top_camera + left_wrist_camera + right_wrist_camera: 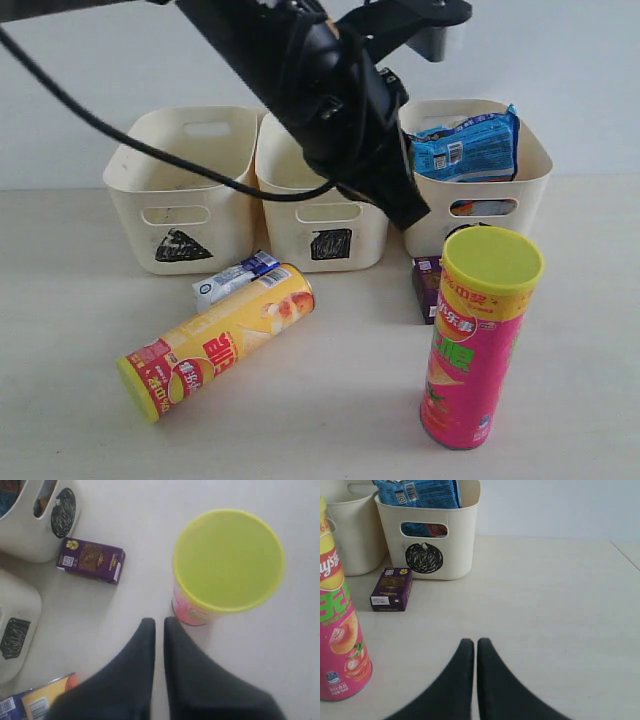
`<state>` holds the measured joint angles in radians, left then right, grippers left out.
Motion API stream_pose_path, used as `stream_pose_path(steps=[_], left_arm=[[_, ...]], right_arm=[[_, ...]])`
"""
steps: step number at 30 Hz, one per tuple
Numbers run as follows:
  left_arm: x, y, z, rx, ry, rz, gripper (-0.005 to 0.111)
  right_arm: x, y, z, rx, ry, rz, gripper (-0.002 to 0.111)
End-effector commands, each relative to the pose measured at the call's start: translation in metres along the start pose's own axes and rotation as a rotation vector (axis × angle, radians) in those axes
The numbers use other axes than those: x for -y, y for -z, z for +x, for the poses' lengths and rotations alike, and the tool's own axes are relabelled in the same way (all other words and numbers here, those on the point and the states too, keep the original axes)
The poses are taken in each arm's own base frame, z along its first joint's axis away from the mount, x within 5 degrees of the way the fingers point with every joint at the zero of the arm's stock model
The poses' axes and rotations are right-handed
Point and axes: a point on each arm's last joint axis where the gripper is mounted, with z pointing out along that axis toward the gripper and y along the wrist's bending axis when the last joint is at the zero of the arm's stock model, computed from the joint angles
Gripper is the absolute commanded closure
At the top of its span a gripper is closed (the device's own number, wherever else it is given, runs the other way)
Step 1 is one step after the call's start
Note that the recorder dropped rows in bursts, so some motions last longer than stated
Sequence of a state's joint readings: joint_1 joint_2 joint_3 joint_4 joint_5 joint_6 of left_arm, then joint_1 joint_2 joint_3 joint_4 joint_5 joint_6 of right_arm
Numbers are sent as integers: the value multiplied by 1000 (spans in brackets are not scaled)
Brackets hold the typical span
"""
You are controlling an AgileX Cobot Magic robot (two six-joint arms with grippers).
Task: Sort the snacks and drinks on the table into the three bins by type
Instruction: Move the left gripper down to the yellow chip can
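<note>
Both jaws pressed together, nothing held. Just ahead of L jaws: pink can (227,565) upright on worktop (250,670); purple carton (90,560) nearby, by circle bin (460,540) w/ blue bag (420,492) inside. Farther off lie yellow can (215,345) + white-blue carton (232,280). At least one binned, four visibly left, I'd judge.

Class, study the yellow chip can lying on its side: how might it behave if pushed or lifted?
The yellow can lies on its side, so a sideways nudge would probably roll it. Its round, glossy wall may slip in a narrow pinch. It looks rigid, so it should likely keep its shape when lifted.
</note>
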<state>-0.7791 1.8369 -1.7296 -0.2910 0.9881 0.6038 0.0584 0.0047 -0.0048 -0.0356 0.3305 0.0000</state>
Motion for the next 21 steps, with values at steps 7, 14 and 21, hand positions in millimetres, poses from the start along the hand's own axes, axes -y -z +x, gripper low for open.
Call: stream_pose_path(steps=[7,14,21], left_arm=[[26,38,35,-15,8,0,102],[36,37,62,-129,17,29,102],[24,36,87,-294,139,-22,102]], right_arm=[[0,0,1,8,-2,8,108],[0,0,1,8,-2,8,108],[0,0,1,8,-2,8,108]])
